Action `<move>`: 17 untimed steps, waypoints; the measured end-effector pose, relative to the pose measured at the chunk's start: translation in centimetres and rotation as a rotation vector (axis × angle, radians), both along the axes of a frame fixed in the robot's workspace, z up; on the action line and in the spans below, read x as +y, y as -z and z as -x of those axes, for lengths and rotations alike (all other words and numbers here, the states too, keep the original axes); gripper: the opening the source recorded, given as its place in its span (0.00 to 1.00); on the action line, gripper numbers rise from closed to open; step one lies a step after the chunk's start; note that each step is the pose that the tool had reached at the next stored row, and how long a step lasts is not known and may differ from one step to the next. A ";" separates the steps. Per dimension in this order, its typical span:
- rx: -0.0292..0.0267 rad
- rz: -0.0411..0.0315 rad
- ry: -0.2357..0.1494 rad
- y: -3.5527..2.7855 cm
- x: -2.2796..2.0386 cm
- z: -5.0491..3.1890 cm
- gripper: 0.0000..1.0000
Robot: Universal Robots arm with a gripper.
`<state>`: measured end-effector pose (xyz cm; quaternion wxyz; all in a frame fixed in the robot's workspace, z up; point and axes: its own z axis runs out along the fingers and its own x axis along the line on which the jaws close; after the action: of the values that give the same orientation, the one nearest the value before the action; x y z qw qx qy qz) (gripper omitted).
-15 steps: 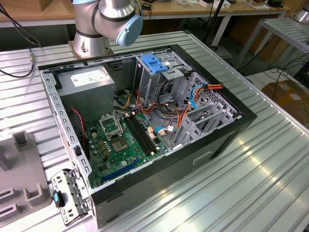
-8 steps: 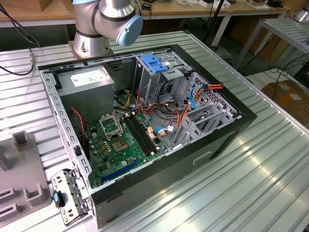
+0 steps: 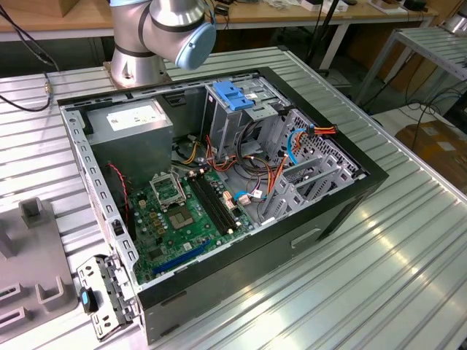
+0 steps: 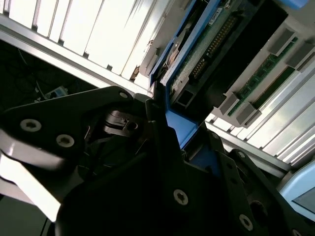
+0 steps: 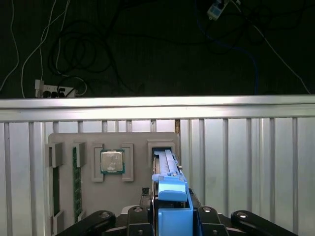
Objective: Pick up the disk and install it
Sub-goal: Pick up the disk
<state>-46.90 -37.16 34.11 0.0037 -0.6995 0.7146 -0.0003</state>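
The disk (image 5: 165, 160), edge-on in its blue carrier, stands at a slot of the grey tray (image 5: 138, 140) in the first wrist view. My gripper (image 5: 172, 216) is opening around that carrier. 1 processor chip (image 5: 112, 161) lies beside the slot. In the exterior view, the tray sits at 8 o'clock from the open computer case (image 3: 343, 211).

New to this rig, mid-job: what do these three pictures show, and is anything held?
It is one robot arm standing on a metal table. The exterior view comes from a camera off the arm and shows an open computer case on that table. Both wrist views ride on the arm. The first wrist view shows a grey tray holding a processor chip, memory sticks and the disk in blue rails. The pincer appears to be opening around the disk; whether it sits in its slot I cannot tell.
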 end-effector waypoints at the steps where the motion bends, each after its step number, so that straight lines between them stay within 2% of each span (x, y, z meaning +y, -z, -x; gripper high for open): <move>1: 0.0001 0.0001 0.000 -0.01 0.00 0.00 0.37; 6: 0.0001 0.0000 0.000 -0.01 0.00 0.00 0.37; 17: 0.0002 -0.0111 0.000 -0.76 0.00 0.00 0.37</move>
<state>-46.90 -37.16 34.87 0.0075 -0.6995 0.7146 0.0037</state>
